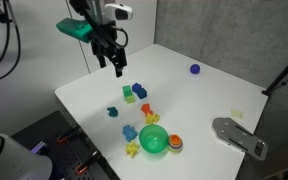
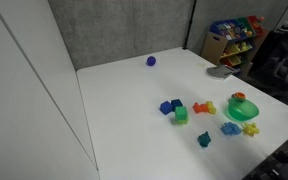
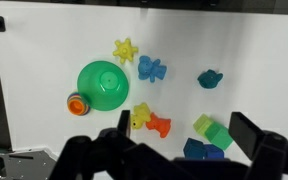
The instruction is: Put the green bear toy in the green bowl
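Note:
The green bowl [image 3: 104, 85] stands upright on the white table and shows in both exterior views [image 1: 153, 140] [image 2: 243, 108]. A small, lumpy, dark teal-green figure [image 3: 210, 78], the nearest match to the green bear toy, lies apart from the bowl, with a blue figure between them. It also shows in both exterior views [image 1: 112, 112] [image 2: 204, 139]. My gripper [image 1: 112, 62] hangs open and empty, high above the table's far part, away from both. In the wrist view its jaws [image 3: 184, 128] frame the blocks below.
A blue bear-like figure [image 3: 151, 69], a yellow spiky toy [image 3: 125, 48] and a stack of nested cups [image 3: 77, 103] lie around the bowl. Yellow [image 3: 141, 116] and orange [image 3: 160, 124] figures and green [image 3: 212, 131] and blue [image 3: 199, 150] blocks lie under the gripper. A purple ball [image 1: 195, 69] lies far off.

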You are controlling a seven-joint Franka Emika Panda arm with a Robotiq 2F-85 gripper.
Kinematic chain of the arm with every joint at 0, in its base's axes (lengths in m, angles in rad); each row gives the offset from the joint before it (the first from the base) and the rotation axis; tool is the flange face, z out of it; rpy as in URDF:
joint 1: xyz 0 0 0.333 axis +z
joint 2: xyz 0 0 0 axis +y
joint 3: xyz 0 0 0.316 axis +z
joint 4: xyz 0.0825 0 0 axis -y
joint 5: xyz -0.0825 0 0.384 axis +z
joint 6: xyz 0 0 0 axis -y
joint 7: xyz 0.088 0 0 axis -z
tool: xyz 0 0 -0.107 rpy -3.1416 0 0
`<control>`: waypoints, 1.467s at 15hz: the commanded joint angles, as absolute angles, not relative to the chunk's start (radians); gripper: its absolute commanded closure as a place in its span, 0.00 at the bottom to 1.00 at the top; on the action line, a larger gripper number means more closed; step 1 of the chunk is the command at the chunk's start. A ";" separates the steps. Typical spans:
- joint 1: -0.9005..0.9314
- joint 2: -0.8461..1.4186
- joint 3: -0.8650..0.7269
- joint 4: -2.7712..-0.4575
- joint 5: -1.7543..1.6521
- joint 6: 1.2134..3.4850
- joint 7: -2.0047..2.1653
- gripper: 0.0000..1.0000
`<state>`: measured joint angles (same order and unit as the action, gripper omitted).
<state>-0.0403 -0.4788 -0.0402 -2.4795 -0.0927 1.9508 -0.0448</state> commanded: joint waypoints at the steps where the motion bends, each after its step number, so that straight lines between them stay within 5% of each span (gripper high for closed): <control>1: -0.033 -0.400 -0.047 -2.508 -0.086 2.069 -0.064 0.00; 10: 0.001 -0.187 -0.012 -2.574 0.019 2.415 0.026 0.00; 22: 0.008 0.045 -0.020 -2.475 0.236 2.425 -0.087 0.00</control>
